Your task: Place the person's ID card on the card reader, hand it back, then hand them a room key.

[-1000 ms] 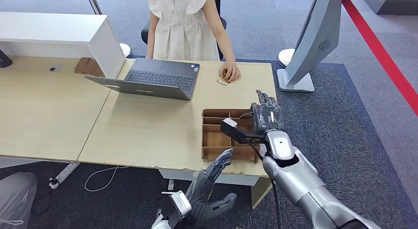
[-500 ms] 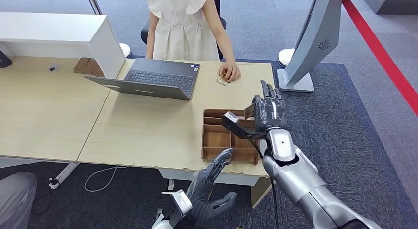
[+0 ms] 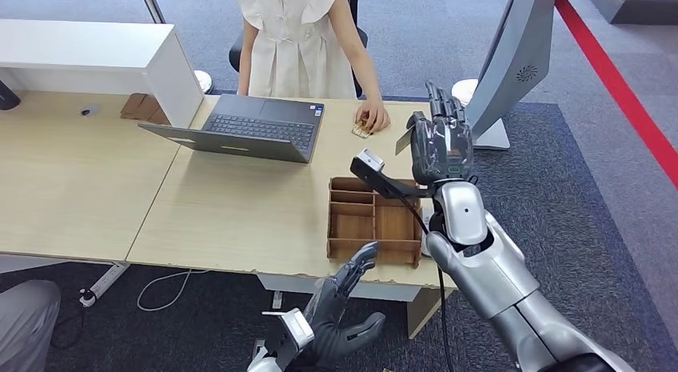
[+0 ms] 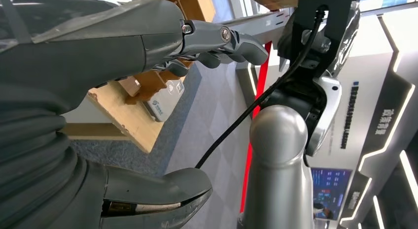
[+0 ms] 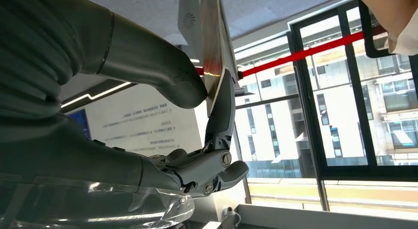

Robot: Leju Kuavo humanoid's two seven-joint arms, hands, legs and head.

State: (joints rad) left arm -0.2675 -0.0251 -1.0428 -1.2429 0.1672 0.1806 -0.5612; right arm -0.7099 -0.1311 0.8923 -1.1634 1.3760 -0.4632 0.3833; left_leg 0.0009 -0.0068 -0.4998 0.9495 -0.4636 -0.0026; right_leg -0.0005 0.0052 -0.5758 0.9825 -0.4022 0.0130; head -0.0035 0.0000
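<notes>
So we've got our right hand (image 3: 442, 148) up in the air over the far right corner of the light wooden desk (image 3: 240, 220), with a thin flat card (image 5: 213, 51) pinched between thumb and finger. In the head view it's the pale sliver (image 3: 404, 140) sticking out beside the hand.

Our guess is this is the room key, lifted out of the brown cardboard divider tray (image 3: 373, 220) at the desk's near right edge, though we can't read the card, so it could be the ID.

The person in the cream dress has a hand (image 3: 372, 116) resting on the far edge over a small tan object (image 3: 361, 132), maybe the returned ID. If so, only the handover is left.

Our left hand (image 3: 340, 316) hovers at the near edge, fingers spread, holding nothing.
</notes>
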